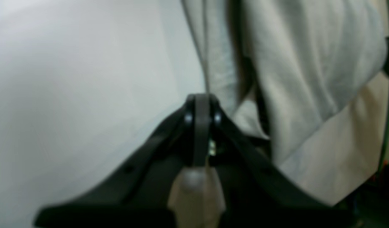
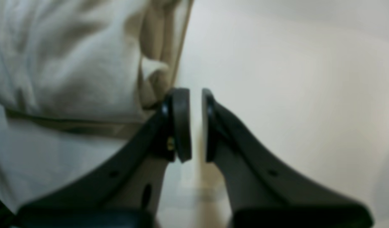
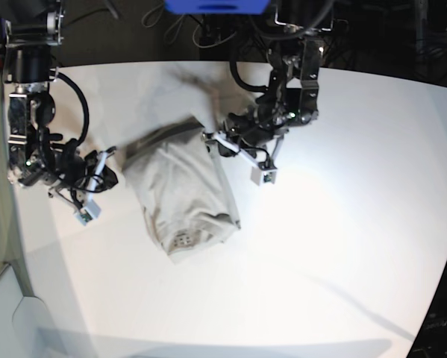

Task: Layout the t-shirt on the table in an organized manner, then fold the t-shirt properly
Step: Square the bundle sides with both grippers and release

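One soft, wrinkled grey-beige t-shirt [image 3: 180,186] lies bunched on my smooth white worktop [image 3: 342,224], left of its middle, a small patch near the near hem. My left claw [image 1: 201,104] is closed beside the cloth's edge; my right claw [image 2: 196,123] stands narrowly parted, beside the shirt.

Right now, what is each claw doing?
Left claw: shut, beside the t-shirt edge.
Right claw: slightly open, holding nothing visible.
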You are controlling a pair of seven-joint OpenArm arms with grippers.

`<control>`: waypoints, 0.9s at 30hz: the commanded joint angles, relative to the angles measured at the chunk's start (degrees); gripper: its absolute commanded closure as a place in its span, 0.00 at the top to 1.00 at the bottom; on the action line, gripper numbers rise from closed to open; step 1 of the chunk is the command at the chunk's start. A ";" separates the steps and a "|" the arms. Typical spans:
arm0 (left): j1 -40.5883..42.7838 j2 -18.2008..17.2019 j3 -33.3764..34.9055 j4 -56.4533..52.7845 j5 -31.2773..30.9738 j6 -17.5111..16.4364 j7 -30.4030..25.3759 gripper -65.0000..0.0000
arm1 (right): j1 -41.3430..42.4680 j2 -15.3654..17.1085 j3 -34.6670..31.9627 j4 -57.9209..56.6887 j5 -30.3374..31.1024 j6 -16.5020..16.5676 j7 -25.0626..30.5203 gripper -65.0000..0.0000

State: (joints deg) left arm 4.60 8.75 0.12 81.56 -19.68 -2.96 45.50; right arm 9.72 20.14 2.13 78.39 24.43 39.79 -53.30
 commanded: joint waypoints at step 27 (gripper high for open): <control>3.36 -0.36 -18.01 24.86 0.21 1.34 1.85 0.00 | -12.48 -3.75 -4.99 15.63 0.85 0.21 0.86 0.09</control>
State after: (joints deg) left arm 8.34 8.60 -17.76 105.23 -19.18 -1.48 48.16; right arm -3.53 15.88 -3.07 92.92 24.45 39.79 -53.39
